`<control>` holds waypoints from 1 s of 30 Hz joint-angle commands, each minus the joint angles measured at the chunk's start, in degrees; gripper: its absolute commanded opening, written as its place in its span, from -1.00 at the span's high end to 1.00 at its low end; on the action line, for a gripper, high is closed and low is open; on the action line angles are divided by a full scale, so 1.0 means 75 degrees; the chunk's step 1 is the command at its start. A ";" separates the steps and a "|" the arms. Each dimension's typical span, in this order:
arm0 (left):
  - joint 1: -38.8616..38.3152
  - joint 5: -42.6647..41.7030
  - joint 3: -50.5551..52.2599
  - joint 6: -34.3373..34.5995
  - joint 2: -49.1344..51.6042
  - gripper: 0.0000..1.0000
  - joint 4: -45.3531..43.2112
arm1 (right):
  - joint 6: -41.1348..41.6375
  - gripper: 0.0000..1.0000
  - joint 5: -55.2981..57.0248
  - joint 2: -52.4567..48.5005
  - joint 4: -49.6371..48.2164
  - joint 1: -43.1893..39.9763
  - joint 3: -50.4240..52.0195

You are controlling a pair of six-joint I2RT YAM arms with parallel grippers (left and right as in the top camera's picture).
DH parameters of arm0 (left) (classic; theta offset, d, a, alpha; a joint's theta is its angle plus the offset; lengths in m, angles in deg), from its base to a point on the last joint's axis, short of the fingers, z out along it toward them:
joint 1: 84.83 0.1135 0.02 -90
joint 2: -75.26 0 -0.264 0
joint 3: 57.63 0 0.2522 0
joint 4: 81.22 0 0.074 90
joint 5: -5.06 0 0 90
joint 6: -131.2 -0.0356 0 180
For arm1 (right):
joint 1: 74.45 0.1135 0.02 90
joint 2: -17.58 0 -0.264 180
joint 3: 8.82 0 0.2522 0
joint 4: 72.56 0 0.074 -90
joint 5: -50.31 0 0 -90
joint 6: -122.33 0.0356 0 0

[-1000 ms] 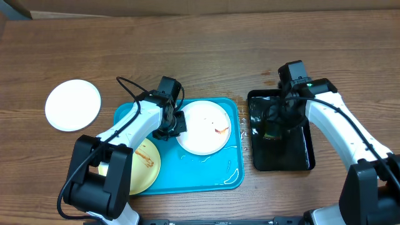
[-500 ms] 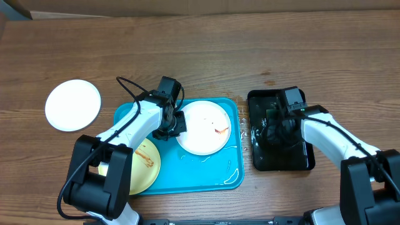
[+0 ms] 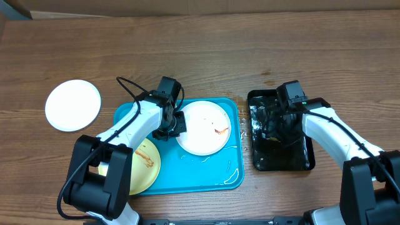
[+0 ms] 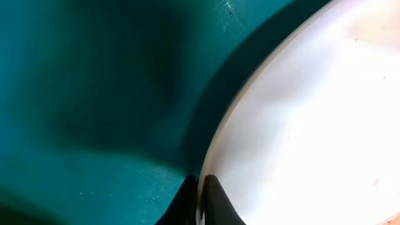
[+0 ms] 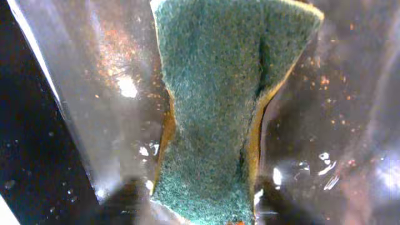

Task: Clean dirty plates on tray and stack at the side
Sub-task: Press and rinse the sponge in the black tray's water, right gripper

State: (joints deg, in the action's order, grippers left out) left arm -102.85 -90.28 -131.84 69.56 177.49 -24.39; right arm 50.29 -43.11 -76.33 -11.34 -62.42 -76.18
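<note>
Overhead: left hand [image 3: 175, 127] at white plate [image 3: 203, 136].

The left arm [image 3: 134, 122] rises from its base at the 7 o'clock corner of the overhead view and slants toward 1 o'clock, its white link ending in a black wrist just left of centre. From there the left gripper [image 3: 174, 127] turns back toward 5 o'clock. In the left wrist view its fingertips [image 4: 215, 201] are pinched nearly together on the rim of the white plate [image 4: 312, 125].

The right arm [image 3: 337, 134] rises from the 5 o'clock corner and leans toward 10 o'clock, its wrist bent downward. The right gripper [image 3: 275, 124] points down, jaws squeezing a green sponge [image 5: 212, 119] so that it buckles between them.
</note>
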 commanded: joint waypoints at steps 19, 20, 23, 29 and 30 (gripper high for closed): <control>0.0012 0.0198 0.0070 -0.0181 0.0099 0.92 0.0050 | 0.0012 0.92 0.0128 0.0006 0.0114 -0.0020 -0.0050; 0.0012 0.0198 0.0070 -0.0181 0.0099 0.92 0.0050 | 0.0012 0.92 0.0152 0.0006 0.0085 -0.0020 -0.0003; 0.0012 0.0198 0.0070 -0.0181 0.0099 0.91 0.0050 | 0.0015 0.40 0.0187 0.0006 0.0058 -0.0020 0.0102; 0.0012 0.0195 0.0070 -0.0181 0.0099 0.92 0.0052 | 0.0006 -0.43 0.0189 0.0006 0.0032 -0.0023 0.0265; 0.0012 0.0198 0.0070 -0.0181 0.0099 0.92 0.0052 | -0.0050 -0.42 0.0184 0.0006 0.0052 -0.0023 0.0236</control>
State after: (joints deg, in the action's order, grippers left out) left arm -102.85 -90.28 -131.84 69.53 177.49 -24.39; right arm 50.36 -42.26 -76.35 -11.10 -62.42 -75.11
